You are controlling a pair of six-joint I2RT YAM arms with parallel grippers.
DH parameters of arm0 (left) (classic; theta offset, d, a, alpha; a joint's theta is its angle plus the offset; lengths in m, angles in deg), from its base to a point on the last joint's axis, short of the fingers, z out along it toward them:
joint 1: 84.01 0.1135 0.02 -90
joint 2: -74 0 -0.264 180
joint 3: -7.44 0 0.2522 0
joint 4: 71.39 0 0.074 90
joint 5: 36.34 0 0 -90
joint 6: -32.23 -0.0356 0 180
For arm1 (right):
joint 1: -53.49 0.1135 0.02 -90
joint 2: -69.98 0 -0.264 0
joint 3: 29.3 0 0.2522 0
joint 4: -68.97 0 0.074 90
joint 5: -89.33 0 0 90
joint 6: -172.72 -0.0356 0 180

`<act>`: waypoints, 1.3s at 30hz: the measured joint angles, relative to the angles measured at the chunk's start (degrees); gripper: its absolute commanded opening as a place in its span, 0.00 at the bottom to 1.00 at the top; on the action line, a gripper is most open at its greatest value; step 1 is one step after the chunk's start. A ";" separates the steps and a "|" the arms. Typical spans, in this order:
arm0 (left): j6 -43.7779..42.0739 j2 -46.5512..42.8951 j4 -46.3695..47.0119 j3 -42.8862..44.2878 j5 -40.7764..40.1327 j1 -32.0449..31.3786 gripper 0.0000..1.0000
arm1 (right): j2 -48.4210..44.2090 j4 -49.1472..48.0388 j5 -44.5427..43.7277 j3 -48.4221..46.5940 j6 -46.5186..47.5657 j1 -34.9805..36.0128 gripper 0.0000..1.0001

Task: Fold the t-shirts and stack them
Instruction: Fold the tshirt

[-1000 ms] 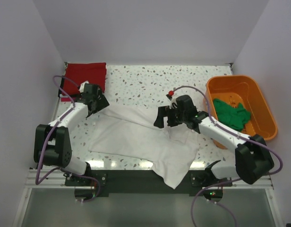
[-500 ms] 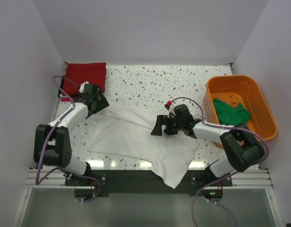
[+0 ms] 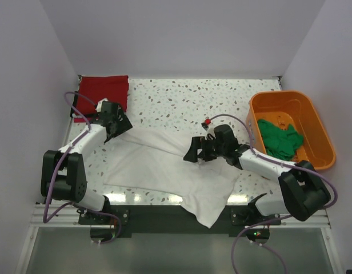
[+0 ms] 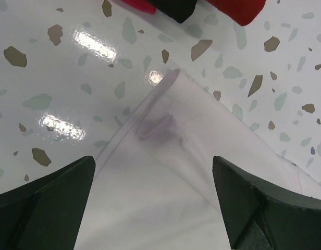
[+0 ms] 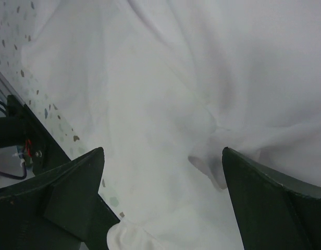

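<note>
Reading the top view as a clock face: the white shirt (image 3: pixel 159 165) lies loosely spread across the middle of the tabletop (image 3: pixel 182 97). Its long axis runs from 10 o'clock to 5 o'clock, and the near corner hangs over the front edge.

The left pincer (image 3: pixel 116 127) sits at the shirt's 10 o'clock end, jaws apart and holding nothing. In its wrist view a corner of the shirt's hem lies straight ahead at 12.

The right pincer (image 3: pixel 194 153) is over the shirt's middle, jaws also apart and empty, with a small pucker of cloth (image 5: pixel 207 151) between them.

The red shirt (image 3: pixel 103 90) lies folded at 10 o'clock, far corner. The green shirt (image 3: pixel 280 138) sits in the orange tub (image 3: pixel 279 94) at 3.

Judgement: the left arm is nearer the hem and the right arm nearer the body, so any fold would cross that diagonal.
</note>
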 measured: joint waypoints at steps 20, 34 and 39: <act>0.02 0.00 0.17 -1.90 0.46 1.77 1.00 | 5.42 -10.60 5.11 2.84 -4.22 1.84 0.98; -0.39 0.04 1.42 -2.84 4.02 2.60 0.87 | 9.49 -19.10 7.58 4.68 -7.37 2.47 0.99; -0.15 0.87 1.73 -2.84 4.59 2.67 0.63 | 7.61 -14.64 6.56 3.63 -5.70 2.64 0.99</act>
